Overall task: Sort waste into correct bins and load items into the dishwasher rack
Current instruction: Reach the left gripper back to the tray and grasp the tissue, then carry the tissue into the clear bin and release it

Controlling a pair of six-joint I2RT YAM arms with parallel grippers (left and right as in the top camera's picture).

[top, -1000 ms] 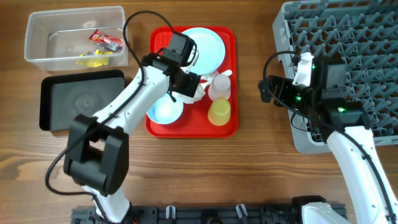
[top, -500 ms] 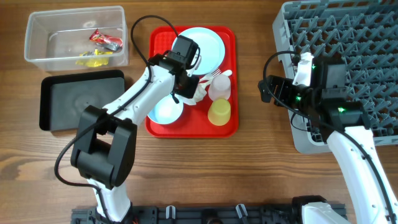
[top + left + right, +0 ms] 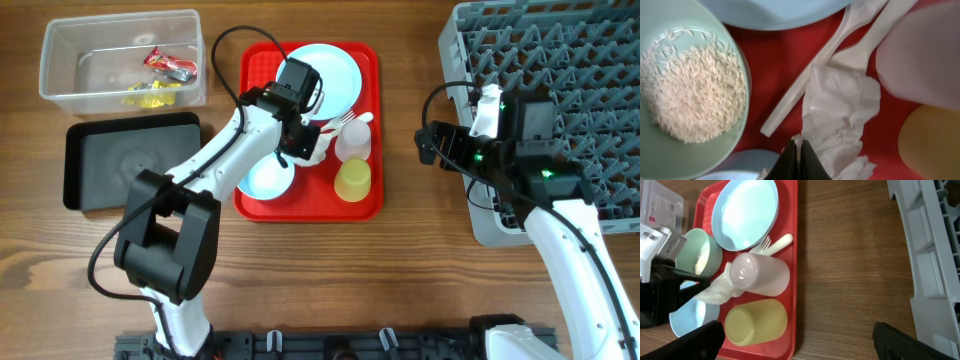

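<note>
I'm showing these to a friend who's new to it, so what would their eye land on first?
Probably the bright red tray in the middle of the table, crowded with dishes. There the left gripper is pinched shut on a crumpled white tissue, next to a green bowl heaped with rice. The big grey rack fills the far right.

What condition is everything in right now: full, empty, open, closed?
left pincer, shut on the tissue
right pincer, open, empty
rice bowl, holding rice
blue bowl, empty
plate, empty
white cup, looks upside down
yellow cup, looks upside down
white cutlery, lying on the red tray
clear tub, holding wrappers
black tray, empty
rack, no dishes visible
</note>
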